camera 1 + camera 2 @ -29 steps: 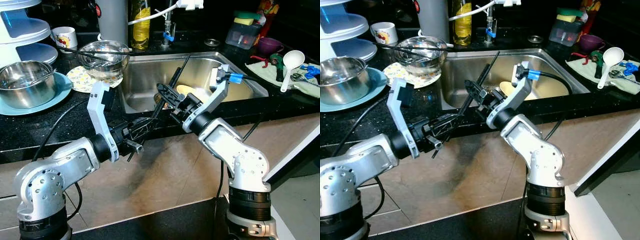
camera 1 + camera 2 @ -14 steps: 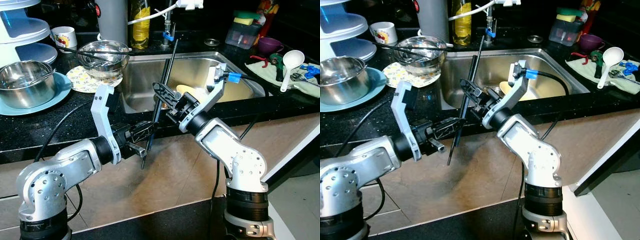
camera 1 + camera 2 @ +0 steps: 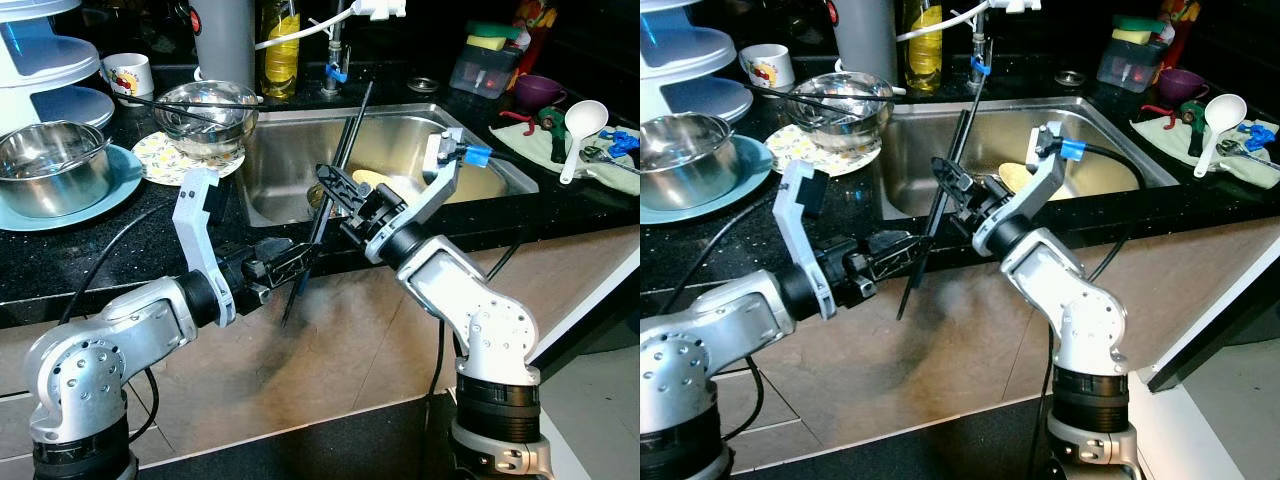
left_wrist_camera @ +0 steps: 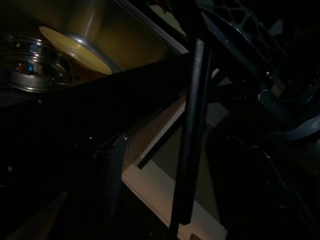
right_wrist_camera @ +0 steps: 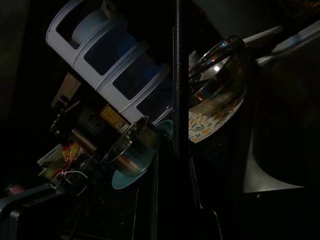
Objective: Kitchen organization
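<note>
Chopsticks [image 3: 330, 190]: long dark pair, steeply tilted, top toward the faucet, lower tip below the counter edge.
Right gripper [image 3: 338, 192]: fingers clamped on their middle.
Left gripper [image 3: 285, 268]: just beside the lower tip; fingers probably apart, cannot tell for sure.
Nearer arm: right, already holding.
Surface: black counter [image 3: 120, 240], sink [image 3: 290, 140] behind the hands.
Room: bowls well off left.
</note>
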`<state>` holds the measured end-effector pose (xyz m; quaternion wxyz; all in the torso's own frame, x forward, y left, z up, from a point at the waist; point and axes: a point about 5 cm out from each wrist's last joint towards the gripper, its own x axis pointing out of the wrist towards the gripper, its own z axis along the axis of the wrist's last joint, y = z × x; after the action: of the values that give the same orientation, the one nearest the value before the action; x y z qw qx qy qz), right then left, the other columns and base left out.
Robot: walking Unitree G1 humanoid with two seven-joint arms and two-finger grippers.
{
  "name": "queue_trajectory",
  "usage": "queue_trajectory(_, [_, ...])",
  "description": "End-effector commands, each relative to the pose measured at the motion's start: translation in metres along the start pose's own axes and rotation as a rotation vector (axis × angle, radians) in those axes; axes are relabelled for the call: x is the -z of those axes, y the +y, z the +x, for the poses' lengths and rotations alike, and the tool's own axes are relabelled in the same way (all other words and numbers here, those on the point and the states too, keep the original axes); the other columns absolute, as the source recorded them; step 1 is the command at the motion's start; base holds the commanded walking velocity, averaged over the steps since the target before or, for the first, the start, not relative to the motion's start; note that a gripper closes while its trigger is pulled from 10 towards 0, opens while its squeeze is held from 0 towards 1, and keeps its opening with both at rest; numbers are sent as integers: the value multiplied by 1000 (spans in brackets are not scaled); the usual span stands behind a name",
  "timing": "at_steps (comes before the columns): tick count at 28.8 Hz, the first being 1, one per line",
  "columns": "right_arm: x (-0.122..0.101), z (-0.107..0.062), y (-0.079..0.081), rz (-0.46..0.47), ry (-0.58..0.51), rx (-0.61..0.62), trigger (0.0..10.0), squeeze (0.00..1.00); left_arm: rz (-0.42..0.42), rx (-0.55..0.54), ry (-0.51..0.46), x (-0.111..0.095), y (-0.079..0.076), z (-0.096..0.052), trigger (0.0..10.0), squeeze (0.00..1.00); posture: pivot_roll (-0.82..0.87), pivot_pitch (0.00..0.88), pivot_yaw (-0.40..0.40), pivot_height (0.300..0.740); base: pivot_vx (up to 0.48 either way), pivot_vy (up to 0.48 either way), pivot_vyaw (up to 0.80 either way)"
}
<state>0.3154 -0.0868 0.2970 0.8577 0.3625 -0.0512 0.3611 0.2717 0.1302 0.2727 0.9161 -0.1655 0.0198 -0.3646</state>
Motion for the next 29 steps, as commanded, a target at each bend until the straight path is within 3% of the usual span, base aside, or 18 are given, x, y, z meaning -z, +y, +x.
queue_trajectory(1, [-4, -5, -8, 3, -17, 29, 0, 0, 8, -29, 0, -1, 5, -1, 10000, 0, -31, 110, -48, 740, 0, 0, 0])
queue_trajectory(3, [-12, -12, -19, -31, -18, 67, 0, 0, 42, -96, -24, -9, 16, -7, 10000, 0, -32, 108, -50, 740, 0, 0, 0])
queue_trajectory(4, [-22, -19, -30, -58, -18, 106, 0, 0, 74, -214, -67, -21, 32, -14, 10000, 0, -32, 111, -50, 740, 0, 0, 0])
queue_trajectory(7, [-31, -23, -36, -73, -35, 131, 0, 0, 81, -297, -101, -29, 44, -18, 10000, 0, -33, 111, -49, 740, 0, 0, 0])
queue_trajectory(10, [-41, -24, -36, -80, -77, 141, 0, 0, 77, -315, -145, -35, 46, -18, 10000, 0, -35, 114, -46, 740, 0, 0, 0])
queue_trajectory(11, [-51, -23, -37, -112, -160, 176, 0, 0, 100, -303, -145, -34, 41, -14, 10000, 0, -35, 114, -46, 740, 0, 0, 0])
queue_trajectory(12, [-51, -23, -37, -112, -160, 176, 0, 0, 100, -303, -145, -34, 41, -14, 10000, 0, -35, 114, -46, 740, 0, 0, 0])
queue_trajectory(14, [-65, -23, -40, -152, -270, 244, 0, 0, 125, -263, -119, -29, 34, -10, 10000, 0, -34, 116, -46, 740, 0, 0, 0])
queue_trajectory(15, [-74, -24, -37, -206, -335, 253, 1451, 0, 169, -228, -112, -27, 26, -6, 10000, 0, -34, 116, -46, 740, 0, 0, 0])
queue_trajectory(16, [-88, -24, -25, -303, -434, 243, 10000, 0, 244, -211, -96, -22, 18, 1, 10000, 0, -37, 123, -44, 740, 0, 0, 0])
queue_trajectory(19, [-97, -22, -12, -303, -503, 203, 10000, 0, 287, -221, -75, -18, 15, 6, 10000, 0, -42, 127, -42, 740, 0, 0, 0])
queue_trajectory(24, [-94, -18, -14, -302, -494, 212, 10000, 0, 419, -315, -66, -21, 23, 11, 10000, 0, -42, 133, -43, 740, 0, 0, 0])
queue_trajectory(25, [-88, -17, -17, -354, -482, 243, 10000, 0, 442, -415, -87, -26, 32, 12, 10000, 0, -41, 135, -45, 740, 0, 0, 0])
queue_trajectory(27, [-87, -17, -18, -369, -480, 249, 10000, 0, 443, -437, -93, -27, 34, 12, 10000, 0, -41, 135, -45, 740, 0, 0, 0])
queue_trajectory(29, [-79, -14, -17, -500, -451, 266, 10000, 0, 469, -432, -126, -31, 33, 12, 10000, 0, -37, 139, -45, 740, 0, 0, 0])
